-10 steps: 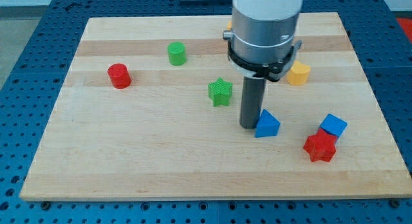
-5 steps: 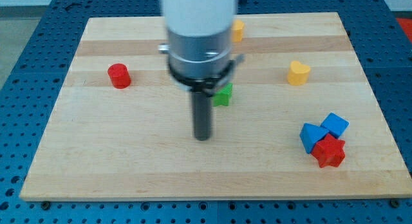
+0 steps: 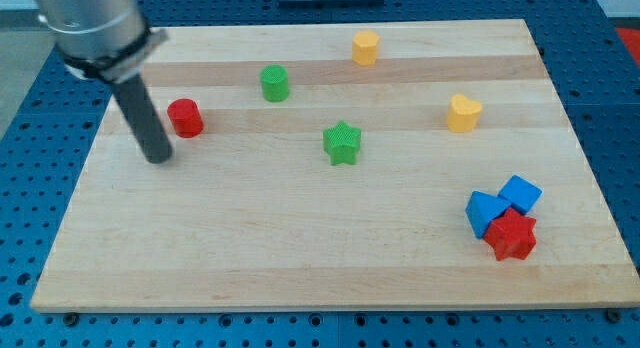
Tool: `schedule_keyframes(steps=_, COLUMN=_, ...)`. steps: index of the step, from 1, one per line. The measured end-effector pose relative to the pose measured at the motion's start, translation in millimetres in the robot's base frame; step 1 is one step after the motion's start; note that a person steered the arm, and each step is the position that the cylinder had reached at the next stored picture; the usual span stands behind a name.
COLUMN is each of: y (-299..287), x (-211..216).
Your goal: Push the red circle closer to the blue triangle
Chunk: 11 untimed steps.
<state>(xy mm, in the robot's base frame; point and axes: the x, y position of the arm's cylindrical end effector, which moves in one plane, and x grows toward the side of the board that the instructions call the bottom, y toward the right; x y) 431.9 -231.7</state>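
**Tip beside the red circle**

At the bench's [image 3: 300,278] left, my tip [image 3: 159,159] is seen just left of and nearer than the red circle [image 3: 185,118]. A rod-like end effector is fitted. Far right, the blue triangle [image 3: 483,211] touches a red star [image 3: 511,236] and blue cube [image 3: 520,194].

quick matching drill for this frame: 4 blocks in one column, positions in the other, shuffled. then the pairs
Things:
1. red circle
2. blue triangle
3. green star
4. yellow heart

Places:
A. near the middle of the board
B. view's right, upper half, standing alone
C. view's lower right, touching the red star and blue cube
D. view's left, just right of my tip

Pairs: 1-D, 2-C, 3-A, 4-B
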Motion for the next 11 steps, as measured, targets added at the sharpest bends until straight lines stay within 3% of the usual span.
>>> schedule_keyframes(steps=4, y=12.7, x=-87.7)
schedule_keyframes(steps=5, y=29.8, x=-57.8)
schedule_keyframes(steps=7, y=61.4, x=47.4)
schedule_keyframes(steps=8, y=103.9, x=63.5)
schedule_keyframes(steps=11, y=139.2, x=17.4)
